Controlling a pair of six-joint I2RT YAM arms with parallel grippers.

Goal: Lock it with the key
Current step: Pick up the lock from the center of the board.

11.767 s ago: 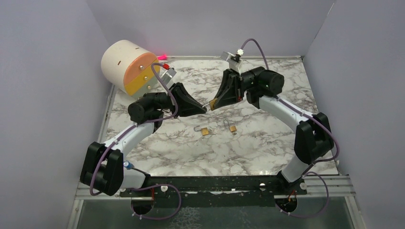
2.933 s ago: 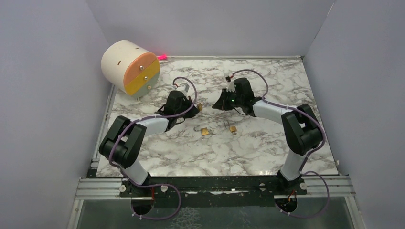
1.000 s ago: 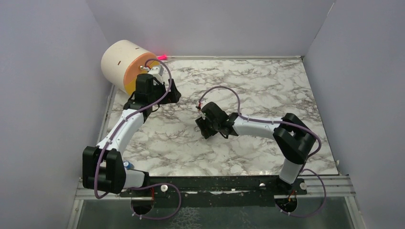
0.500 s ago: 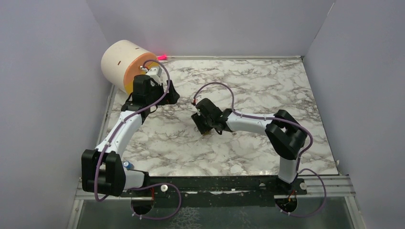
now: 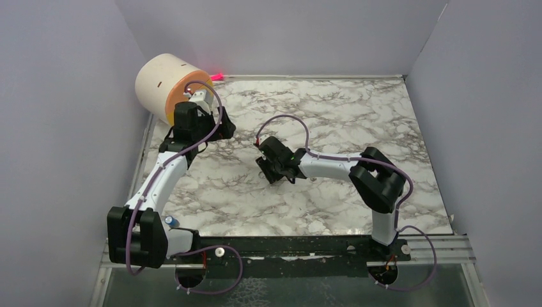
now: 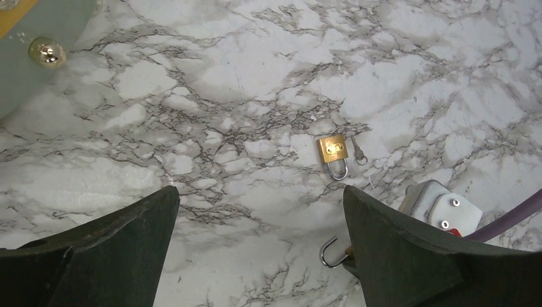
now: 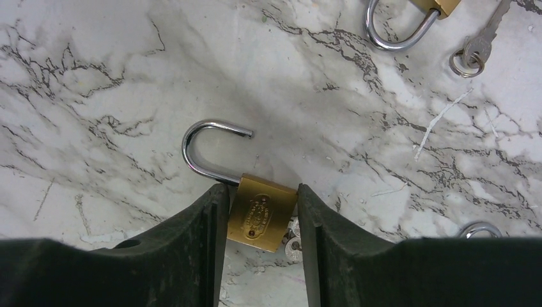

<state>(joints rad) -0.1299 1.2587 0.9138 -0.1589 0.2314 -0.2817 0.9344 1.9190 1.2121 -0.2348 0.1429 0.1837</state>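
Right gripper point(image 7: 262, 193) moved onto padlock point(image 7: 261, 215), jaws pinching its brass body, left gripper point(image 6: 260, 192) spread wide

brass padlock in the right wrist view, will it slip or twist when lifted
Likely heavy for its size: the brass padlock looks solid metal. Its smooth sides may slip in the right gripper. The open shackle might swivel.

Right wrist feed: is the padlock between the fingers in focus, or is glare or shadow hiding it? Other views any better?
Right wrist: padlock sharp, a glint on its shackle, soft shadow on the marble. Left wrist: second padlock small but crisp, left fingers dark and featureless. Top external: even light, red glow beside the drum, right gripper covers the padlock.
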